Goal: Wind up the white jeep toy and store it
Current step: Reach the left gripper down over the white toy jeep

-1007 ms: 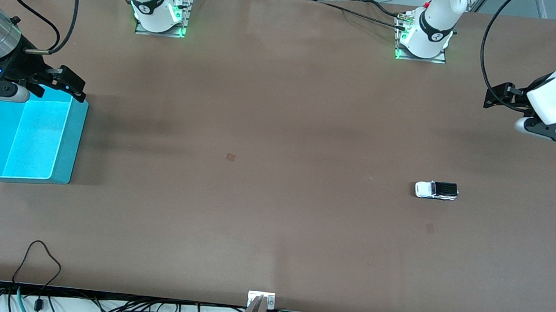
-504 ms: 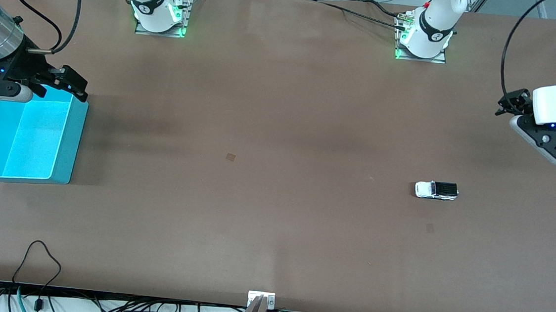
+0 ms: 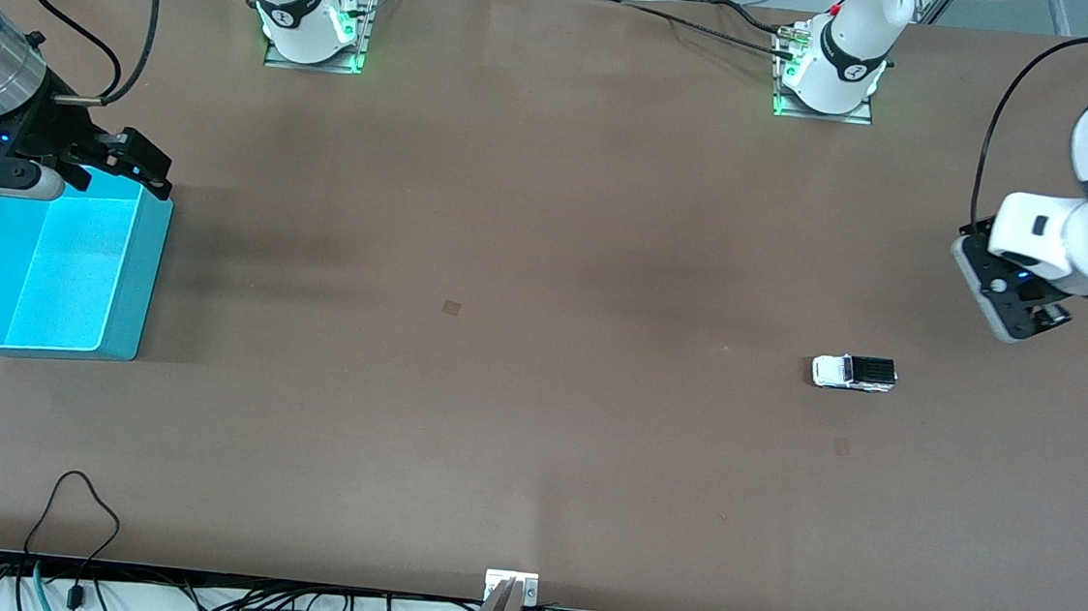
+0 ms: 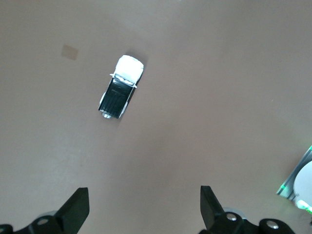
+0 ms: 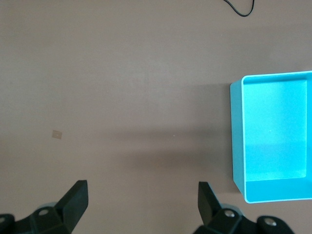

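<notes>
So far nothing is looking done: the white jeep toy (image 3: pixel 854 373) is sitting untouched on the counter (image 3: pixel 533 441) toward the left arm's end, well apart from the turquoise bin (image 3: pixel 143 284), while the left gripper (image 4: pixel 145 212) is hovering near it, fingers wide and empty. The right gripper (image 5: pixel 141 207) is waiting over the bin's edge, fingers wide; winding and storing are both remaining.

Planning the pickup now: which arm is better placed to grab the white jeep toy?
Left, probably. The left gripper hangs open over the table's left-arm end, the white jeep toy in its wrist view. The right gripper, open, hovers by the turquoise bin.
</notes>
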You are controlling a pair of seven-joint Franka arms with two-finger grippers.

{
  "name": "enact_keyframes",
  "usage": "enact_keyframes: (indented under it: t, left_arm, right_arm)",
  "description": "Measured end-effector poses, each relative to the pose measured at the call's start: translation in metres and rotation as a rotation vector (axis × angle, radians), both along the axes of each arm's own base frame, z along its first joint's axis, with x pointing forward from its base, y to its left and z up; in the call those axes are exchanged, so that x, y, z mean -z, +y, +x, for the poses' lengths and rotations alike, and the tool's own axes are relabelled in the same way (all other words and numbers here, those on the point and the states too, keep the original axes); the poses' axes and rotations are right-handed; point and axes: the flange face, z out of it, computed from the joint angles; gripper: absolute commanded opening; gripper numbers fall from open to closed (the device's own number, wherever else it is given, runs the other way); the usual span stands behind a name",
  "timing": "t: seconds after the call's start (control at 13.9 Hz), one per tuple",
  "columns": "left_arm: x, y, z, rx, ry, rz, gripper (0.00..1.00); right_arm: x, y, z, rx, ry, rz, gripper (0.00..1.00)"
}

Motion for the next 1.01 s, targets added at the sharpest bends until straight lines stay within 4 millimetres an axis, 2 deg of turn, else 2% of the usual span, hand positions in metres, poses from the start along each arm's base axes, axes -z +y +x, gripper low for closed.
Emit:
enact_keyframes:
  t: [0.22, 0.43, 0.72, 1.01]
  left_arm:
    - [0.038, -0.004, 0.014, 0.108, -0.001, -0.001, 1.0]
    - [0.095, -0.004, 0.032, 0.266, -0.016, -0.031, 1.0]
    - [0.169, -0.003, 0.038, 0.433, -0.057, -0.059, 1.0]
    - [0.206, -0.006, 0.035, 0.474, -0.06, -0.071, 1.0]
  right_arm:
    - [0.0, 0.001, 0.0, -0.002, 0.0, 0.0, 1.0]
    - [0.0, 0.002, 0.0, -0.004, -0.001, 0.0, 1.0]
    - [0.0, 0.002, 0.0, -0.004, 0.0, 0.0, 1.0]
    - [0.0, 0.002, 0.0, -0.004, -0.001, 0.0, 1.0]
